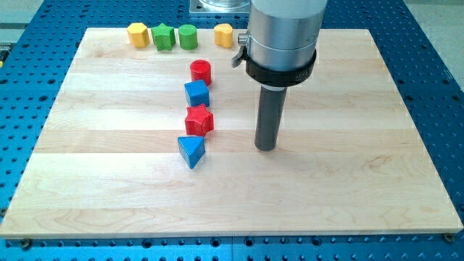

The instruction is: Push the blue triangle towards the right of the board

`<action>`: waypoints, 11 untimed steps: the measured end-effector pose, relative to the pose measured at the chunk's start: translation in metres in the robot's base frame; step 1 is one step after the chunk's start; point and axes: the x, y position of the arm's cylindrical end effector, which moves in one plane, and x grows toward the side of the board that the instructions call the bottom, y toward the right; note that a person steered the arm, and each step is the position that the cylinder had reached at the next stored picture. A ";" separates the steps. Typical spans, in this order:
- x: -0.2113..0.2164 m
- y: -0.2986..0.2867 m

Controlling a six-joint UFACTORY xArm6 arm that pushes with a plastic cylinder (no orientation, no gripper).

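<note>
The blue triangle (pixel 191 151) lies on the wooden board (pixel 326 188), left of the middle. My tip (pixel 266 147) rests on the board to the right of the triangle, about a hundred pixels away, not touching any block. Above the triangle a column runs up the view: a red star-like block (pixel 199 120), a blue cube (pixel 196 93) and a red cylinder (pixel 201 72). The red star-like block sits close to the triangle's upper right.
Along the view's top edge of the board stand a yellow block (pixel 138 35), a green star-like block (pixel 164 36), a green cylinder (pixel 188 36) and another yellow block (pixel 224 35). The arm's grey body (pixel 284 32) overhangs the top middle. A blue perforated table surrounds the board.
</note>
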 end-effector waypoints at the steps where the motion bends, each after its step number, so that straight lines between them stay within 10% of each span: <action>1: 0.000 0.000; 3: 0.016 -0.010; 4: 0.105 -0.044; 7: 0.054 -0.172; 11: -0.017 0.064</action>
